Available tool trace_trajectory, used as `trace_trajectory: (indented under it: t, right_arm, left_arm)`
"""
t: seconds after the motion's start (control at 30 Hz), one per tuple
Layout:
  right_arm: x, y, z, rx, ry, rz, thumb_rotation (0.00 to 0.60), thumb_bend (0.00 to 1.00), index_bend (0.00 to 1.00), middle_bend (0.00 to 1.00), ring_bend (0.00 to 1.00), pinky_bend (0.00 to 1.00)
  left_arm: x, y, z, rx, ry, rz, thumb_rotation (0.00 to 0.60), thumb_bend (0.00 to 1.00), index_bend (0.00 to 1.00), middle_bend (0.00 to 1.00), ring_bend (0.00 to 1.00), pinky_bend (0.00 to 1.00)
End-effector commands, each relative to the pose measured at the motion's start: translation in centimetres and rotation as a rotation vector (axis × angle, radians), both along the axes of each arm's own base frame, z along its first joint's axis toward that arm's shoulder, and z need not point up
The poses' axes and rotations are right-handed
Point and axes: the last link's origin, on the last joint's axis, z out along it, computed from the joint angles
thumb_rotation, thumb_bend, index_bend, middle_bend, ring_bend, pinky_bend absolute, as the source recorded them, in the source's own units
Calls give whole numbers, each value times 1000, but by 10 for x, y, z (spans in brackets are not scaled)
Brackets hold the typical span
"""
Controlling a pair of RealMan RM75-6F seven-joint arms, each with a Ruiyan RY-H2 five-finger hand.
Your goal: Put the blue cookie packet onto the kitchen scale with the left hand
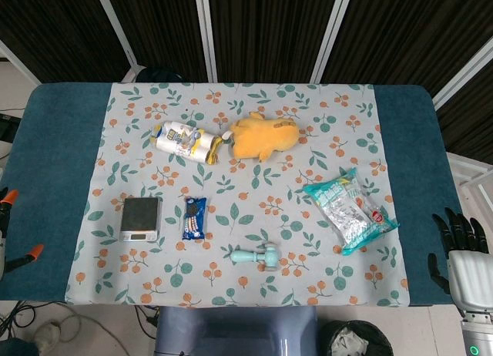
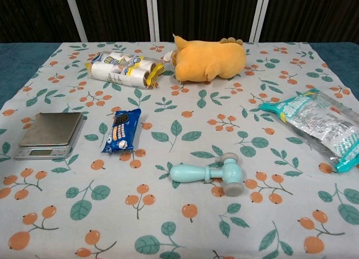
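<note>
1. I see the table (image 1: 54, 140) whole only in the head view, its blue top showing either side of the floral cloth (image 1: 246, 102); the chest view is filled by the cloth
2. My right hand (image 1: 460, 244) shows only in the head view, at the lower right edge off the cloth, fingers apart and holding nothing
3. My left hand (image 1: 6, 206) is barely in the head view at the lower left edge; its orange-tipped fingers are spread wide apart
4. The yellow plush toy (image 2: 208, 60) lies at the upper middle, the silver snack bag (image 2: 320, 124) at the right
5. The kitchen scale (image 2: 49, 134) sits at the left, pan bare
6. The blue cookie packet (image 2: 122, 130) lies flat just right of the scale, apart from it; the chest view shows cookies printed on its wrapper
7. The mint toy hammer (image 2: 210, 174) lies at the lower middle
</note>
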Motion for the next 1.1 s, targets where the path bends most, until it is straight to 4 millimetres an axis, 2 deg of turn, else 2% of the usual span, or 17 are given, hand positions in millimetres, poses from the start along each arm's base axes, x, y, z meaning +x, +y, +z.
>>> trace_trajectory:
  t: [0.03,0.47,0.63,0.9,1.0,1.1]
  right_arm:
    - [0,0,0,0,0,1,600,577,95,31,15,0]
    - [0,0,-2,10,4,-2,600,577,95,32,15,0]
    - [0,0,-1,8,6,-2,600,577,95,32,15,0]
    - [0,0,0,2,6,-8,600,577,95,32,15,0]
    - [0,0,1,-2,6,-8,600,577,95,32,15,0]
    - [0,1,1,-4,5,-9,600,577,95,32,15,0]
  left_arm:
    - [0,-1,1,4,0,-3,600,103,20,0,0,72]
    - [2,-1,0,-1,-10,-18,600,103,20,0,0,71]
    - [2,-1,0,1,-13,-27,600,45,20,0,0,70]
    - [6,1,3,-22,-2,-74,600,43,20,0,0,70]
    - [10,8,1,-66,27,-100,600,43,20,0,0,70]
    - [23,25,-2,-153,84,-173,600,43,20,0,0,70]
